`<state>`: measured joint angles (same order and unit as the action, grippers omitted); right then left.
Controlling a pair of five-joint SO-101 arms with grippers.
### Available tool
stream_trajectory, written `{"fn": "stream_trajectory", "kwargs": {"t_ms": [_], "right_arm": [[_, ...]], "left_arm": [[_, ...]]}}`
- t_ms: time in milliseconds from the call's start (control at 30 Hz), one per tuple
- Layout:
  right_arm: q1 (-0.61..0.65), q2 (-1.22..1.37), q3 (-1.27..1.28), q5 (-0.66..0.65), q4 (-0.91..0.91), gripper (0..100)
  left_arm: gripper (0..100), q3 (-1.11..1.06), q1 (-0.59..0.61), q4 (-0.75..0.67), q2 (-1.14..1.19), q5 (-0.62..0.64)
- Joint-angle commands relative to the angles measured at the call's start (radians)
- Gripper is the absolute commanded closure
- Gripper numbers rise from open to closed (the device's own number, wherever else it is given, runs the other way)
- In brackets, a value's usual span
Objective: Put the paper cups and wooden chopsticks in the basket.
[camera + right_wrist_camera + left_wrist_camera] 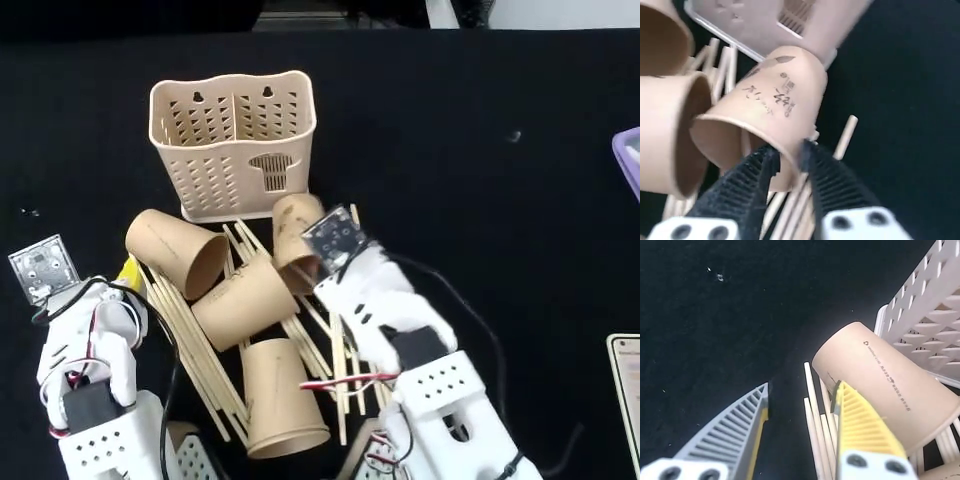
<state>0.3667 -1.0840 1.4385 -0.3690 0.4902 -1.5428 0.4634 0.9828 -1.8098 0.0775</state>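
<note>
- The black surface [480, 200] runs well beyond both arms. A pale strip of room shows past its far edge.
- Well apart from the right fingers [804, 154], a lilac object's corner [628, 160] and a white card [625, 385] lie at the edge. Both are cut off.
- A beige perforated plastic basket [232, 145] stands upright just beyond the right fingers, with a divider splitting it into two compartments.
- Four brown paper cups [245, 300] lie on their sides among pale wooden chopsticks [195, 340], heaped between the two arms and outside the basket.
- The black right fingers are set narrow, pinching the rim of the cup nearest the basket [785, 95]. That cup lies mouth toward them, its base just beside the basket's foot.
- The grey-and-yellow left fingers [127, 274] are part open and hold nothing. One of them hangs over chopstick ends, just beside the outermost cup [890, 385], which lies against the basket's wall.
- In the high view the right wrist's camera board [335, 238] covers the right fingers.
- The chopsticks run under the cups, so their number cannot be told.
</note>
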Motion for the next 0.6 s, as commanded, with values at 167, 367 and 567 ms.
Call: {"fn": "stream_trajectory", "kwargs": {"t_ms": [167, 367, 567], "right_arm": [[-0.153, -0.133, -0.372, 0.075, 0.442, 98.8], [-0.155, -0.272, -0.567, 0.075, 0.66, 98.8], [-0.155, -0.309, -0.533, 0.077, 0.555, 98.8]], "left_arm": [[78, 0.008, 0.01, -0.021, -0.011, 0.005], [78, 0.008, 0.01, -0.021, -0.011, 0.005], [78, 0.008, 0.01, -0.02, -0.011, 0.003]]}}
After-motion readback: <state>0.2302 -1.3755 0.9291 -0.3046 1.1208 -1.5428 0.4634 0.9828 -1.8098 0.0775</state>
